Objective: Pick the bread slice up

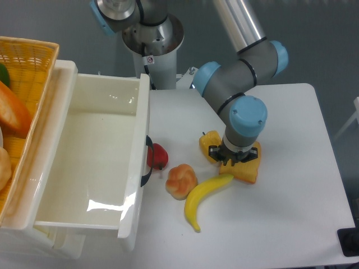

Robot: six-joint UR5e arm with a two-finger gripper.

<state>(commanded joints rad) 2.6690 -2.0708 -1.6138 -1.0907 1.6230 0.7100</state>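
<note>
The bread slice [250, 170], orange-tan with a darker crust, lies flat on the white table right of centre. My gripper [234, 156] hangs straight down over the slice's left part, with its black fingertips [215, 152] several centimetres above the bread. The wrist hides the jaws from above, so I cannot tell whether they are open or closed. Most of the slice's upper left is hidden under the gripper.
A small yellow pepper toy [208, 142] lies below the gripper's left side. A yellow banana [203, 195] lies just below the bread. A pale bun [180, 180] and a red toy [159, 156] sit further left. A white bin [132, 185] and a wicker basket [35, 67] stand on the left.
</note>
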